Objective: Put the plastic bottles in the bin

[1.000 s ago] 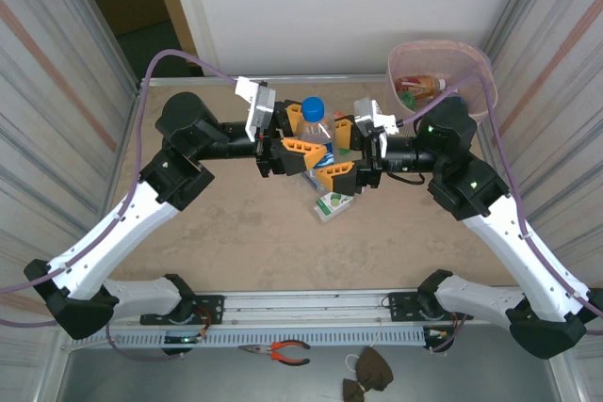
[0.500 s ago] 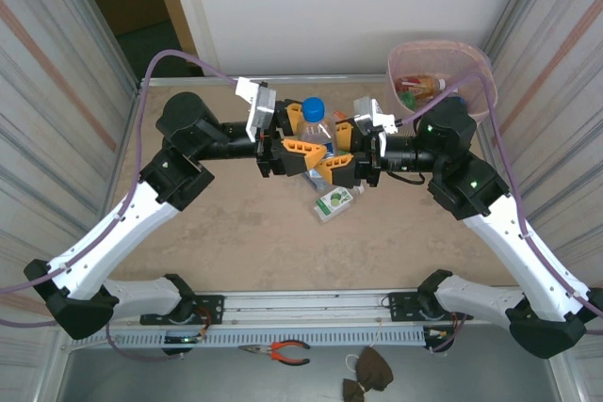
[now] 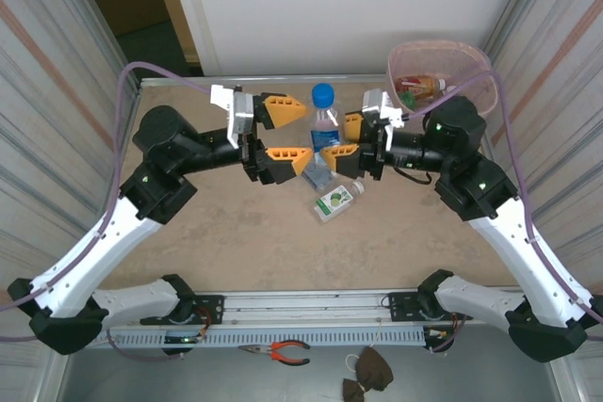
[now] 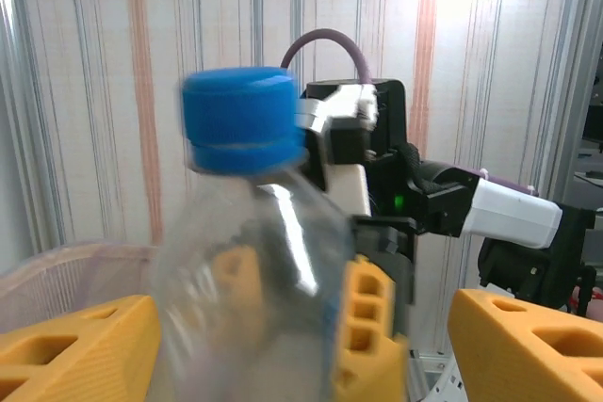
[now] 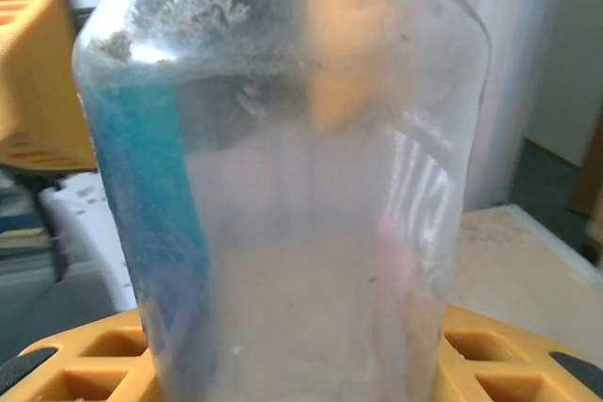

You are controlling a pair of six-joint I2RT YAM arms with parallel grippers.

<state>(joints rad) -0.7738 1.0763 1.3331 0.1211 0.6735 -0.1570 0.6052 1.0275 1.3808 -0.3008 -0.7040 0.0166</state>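
Leftward, toward 9 o'clock, the left arm has drawn back, and the left tool (image 3: 285,131) has let go. Its orange fingers (image 3: 283,109) now stand wide, tips just short of the bottle.

Nearest, at 6 o'clock below the desk (image 3: 236,223), lies one pair of red-handled pliers (image 3: 283,352). Further in, a small green-labelled bottle (image 3: 336,201) with a white cap lies on its side on the desk, at 6 o'clock of both tools. Beyond it the clear blue-capped bottle (image 3: 322,136) stands upright near the desk's middle, with the right tool (image 3: 344,138) clenched on its body from 3 o'clock. The right wrist view has its see-through wall close between the orange fingers. I cannot tell whether its base rests on the desk. Farthest, at 1 o'clock, stands the pink bin (image 3: 466,68).

The clear bottle looks empty, so it is probably light. Its thin wall would likely dent under a hard squeeze, and its smooth round surface could swivel in the grip. The mid-body, at the label band, seems the surest hold. The lying bottle may roll, so it is best taken across its body.

Three bottles are outside the bin, one clear, one green-labelled and one bluish. Inside it are at least two: an orange-labelled bottle (image 3: 426,84) and something green (image 3: 407,98). Others may be hidden. There is one bin and there are two tools.
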